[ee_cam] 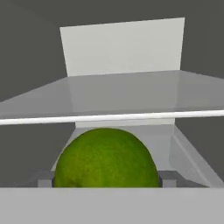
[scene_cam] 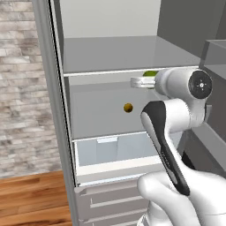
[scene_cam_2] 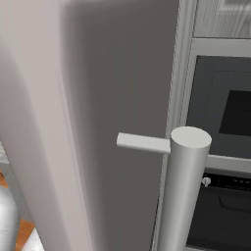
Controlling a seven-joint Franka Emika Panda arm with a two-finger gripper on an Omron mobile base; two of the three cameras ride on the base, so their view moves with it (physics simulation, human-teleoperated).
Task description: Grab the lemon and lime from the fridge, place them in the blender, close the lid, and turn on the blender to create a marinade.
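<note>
fingers (ee_cam: 105, 181) closed on the lime (ee_cam: 106, 158), holding it; shelf edge (ee_cam: 109, 118) close above

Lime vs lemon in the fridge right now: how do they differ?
Colour: the lime is green, the lemon dull yellow-orange.
Place: the lime sits up near the shelf edge, the lemon lower, in the same compartment.
Gripper: the lime is held between the fingertips of the closed gripper; the lemon sits well away from it, free.
Shared: both are small, round and inside the open fridge.
</note>
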